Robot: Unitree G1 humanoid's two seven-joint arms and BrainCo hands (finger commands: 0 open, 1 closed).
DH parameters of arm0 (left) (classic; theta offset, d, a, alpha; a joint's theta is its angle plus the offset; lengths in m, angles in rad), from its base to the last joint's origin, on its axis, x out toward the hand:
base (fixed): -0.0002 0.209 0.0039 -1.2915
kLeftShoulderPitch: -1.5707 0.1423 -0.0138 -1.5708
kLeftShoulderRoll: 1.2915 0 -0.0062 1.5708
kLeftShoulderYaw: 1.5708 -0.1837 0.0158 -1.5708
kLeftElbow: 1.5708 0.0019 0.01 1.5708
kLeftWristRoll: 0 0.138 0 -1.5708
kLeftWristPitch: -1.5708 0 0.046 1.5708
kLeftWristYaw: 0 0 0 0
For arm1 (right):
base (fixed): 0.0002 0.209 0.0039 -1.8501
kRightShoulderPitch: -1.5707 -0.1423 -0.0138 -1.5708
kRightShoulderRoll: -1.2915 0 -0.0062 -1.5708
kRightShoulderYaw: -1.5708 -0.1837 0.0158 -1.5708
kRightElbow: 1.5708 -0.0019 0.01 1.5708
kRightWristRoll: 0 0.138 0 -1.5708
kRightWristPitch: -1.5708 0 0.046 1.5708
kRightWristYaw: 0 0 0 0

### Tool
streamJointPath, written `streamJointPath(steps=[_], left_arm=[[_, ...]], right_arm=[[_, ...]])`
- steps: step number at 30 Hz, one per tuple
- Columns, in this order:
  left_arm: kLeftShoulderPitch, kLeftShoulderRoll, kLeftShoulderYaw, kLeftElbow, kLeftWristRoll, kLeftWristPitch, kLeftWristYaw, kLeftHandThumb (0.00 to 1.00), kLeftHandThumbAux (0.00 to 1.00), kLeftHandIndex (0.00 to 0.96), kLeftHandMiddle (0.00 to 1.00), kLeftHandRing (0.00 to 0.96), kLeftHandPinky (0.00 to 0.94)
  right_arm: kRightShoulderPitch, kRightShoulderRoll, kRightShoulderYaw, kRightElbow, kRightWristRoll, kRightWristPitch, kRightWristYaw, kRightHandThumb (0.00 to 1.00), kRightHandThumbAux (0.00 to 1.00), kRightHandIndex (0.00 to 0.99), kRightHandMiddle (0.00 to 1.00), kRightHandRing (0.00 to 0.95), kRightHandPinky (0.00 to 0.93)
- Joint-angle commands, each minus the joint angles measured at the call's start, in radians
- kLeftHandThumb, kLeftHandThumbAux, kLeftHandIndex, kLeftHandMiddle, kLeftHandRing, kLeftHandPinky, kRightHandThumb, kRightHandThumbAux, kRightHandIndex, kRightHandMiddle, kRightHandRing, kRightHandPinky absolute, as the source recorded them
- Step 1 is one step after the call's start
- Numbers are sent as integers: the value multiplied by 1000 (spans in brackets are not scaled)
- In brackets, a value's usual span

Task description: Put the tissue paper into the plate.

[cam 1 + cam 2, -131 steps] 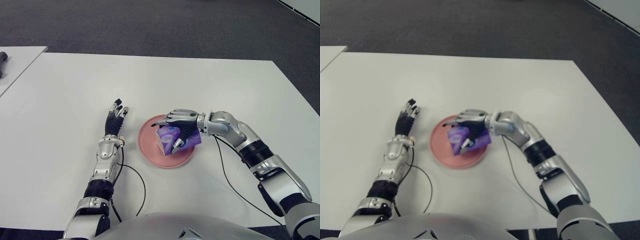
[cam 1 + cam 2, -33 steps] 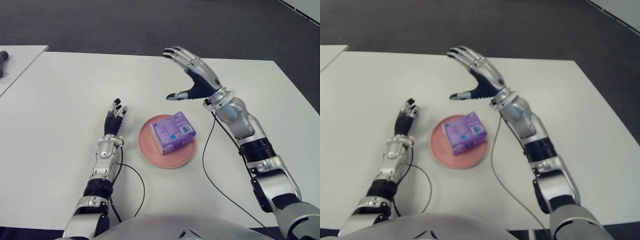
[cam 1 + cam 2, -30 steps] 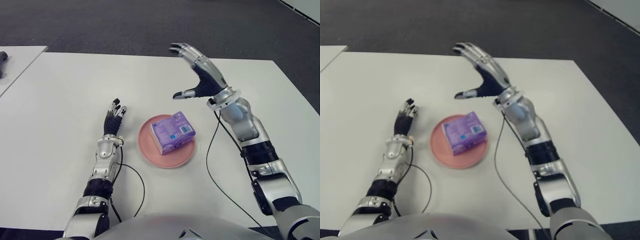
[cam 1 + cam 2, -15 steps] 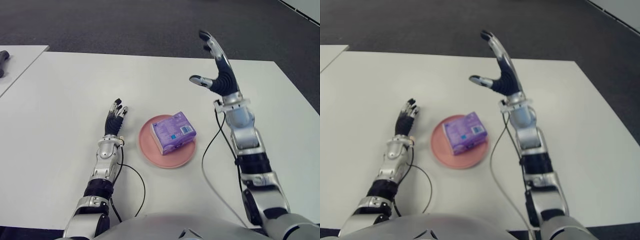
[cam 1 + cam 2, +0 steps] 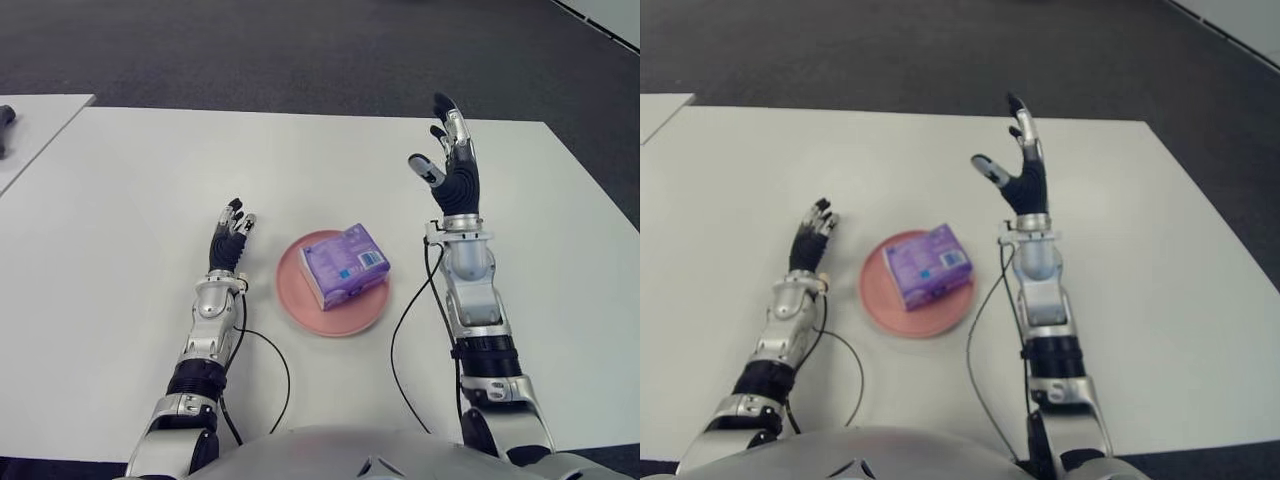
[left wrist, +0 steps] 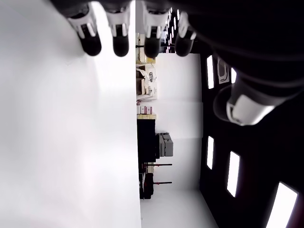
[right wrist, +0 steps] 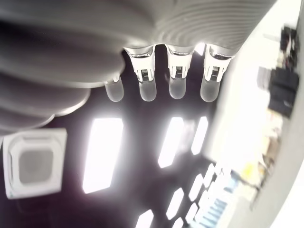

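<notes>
- Fingers of the right hand are stretched out and hold nothing; in the left eye view this hand is raised above the table, toward its right edge, with the palm turned to the middle.
- Same view: the tissue pack lies inside the pink plate, near the middle of the table toward the front edge. It lies to the left of the right hand and nearer to the robot. Its long axis runs slanted, from front-left to back-right.
- Right eye view: the left hand shows just left of the plate with fingers straight and empty. I judge the task as done, so neither hand needs to reach.
- Left wrist view: four straight fingertips over the bare table.
- Right wrist view: straight fingertips, nothing between them.
- Printing on the purple pack has a blue label, but I cannot read it.
</notes>
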Motion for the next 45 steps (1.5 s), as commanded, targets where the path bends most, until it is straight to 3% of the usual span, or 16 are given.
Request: streamJointPath(steps=[1,6,12,45], left_arm=[[21,-3,2,5,-5,29,-6,0,485,0,0,0,0],[21,-2,3,4,-3,33,-3,0,486,0,0,0,0],[22,2,1,0,4,40,1,0,480,0,0,0,0],[36,11,12,-26,-1,48,-4,0,452,0,0,0,0]], right_arm=[[106,32,14,-4,-38,33,-29,92,394,0,0,0,0],[134,41,3,27,-52,29,-46,70,406,0,0,0,0],[111,58,-4,122,-30,19,-62,54,418,0,0,0,0],[116,73,3,116,-45,15,-70,51,421,0,0,0,0]])
